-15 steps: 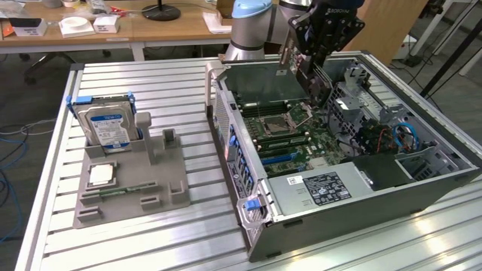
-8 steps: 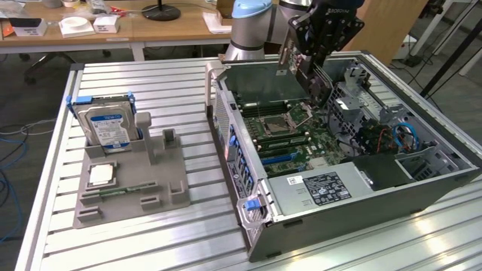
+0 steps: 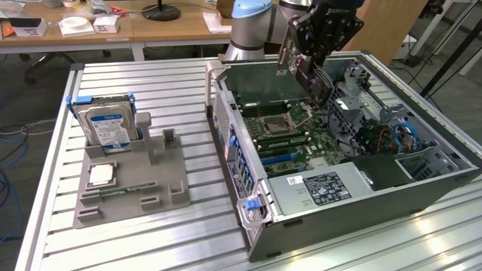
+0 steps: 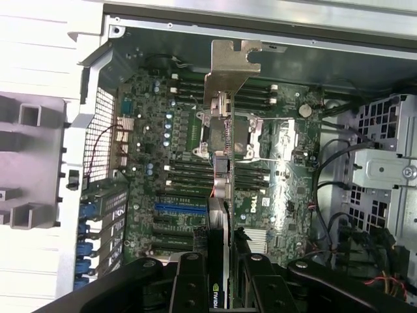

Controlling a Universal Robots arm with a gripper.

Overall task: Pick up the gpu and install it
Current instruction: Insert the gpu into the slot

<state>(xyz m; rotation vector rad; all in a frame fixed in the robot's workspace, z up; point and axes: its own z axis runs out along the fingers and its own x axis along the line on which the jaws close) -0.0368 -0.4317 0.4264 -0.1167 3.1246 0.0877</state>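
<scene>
1. A silver metal table [image 3: 135, 248] with long grooves holds everything.
2. Closest on it is an open computer case [image 3: 362, 220]. It lies on its side, with a grey power box [image 3: 320, 186] at the near end.
3. On the exterior view's left sits a grey holder [image 3: 121, 209]. A slim green memory stick [image 3: 124, 191] lies in its near part, and a square chip [image 3: 101, 175] lies just behind that.
4. Further back in the holder, a hard drive [image 3: 107, 127] with a blue label stands upright.
5. Inside the case lies the green board [image 3: 290, 138]. The wrist view shows a long blue slot [image 4: 179, 207] on it.
6. Over the far part of the board hangs the gripper [image 3: 310, 62] — it is pinching the gpu [image 3: 316, 87] between its two black fingers [image 4: 191, 287].
7. The gpu is up in the air above the board, turned on its thin edge, and not pushed into any slot. Its silver bracket [image 4: 229, 65] is at the end away from the fingers.
8. Behind the case is the round pale-blue and grey arm [image 3: 252, 28].
9. Farthest away are wooden desks [image 3: 173, 31] — small white boxes [image 3: 79, 25] sit on them
</scene>
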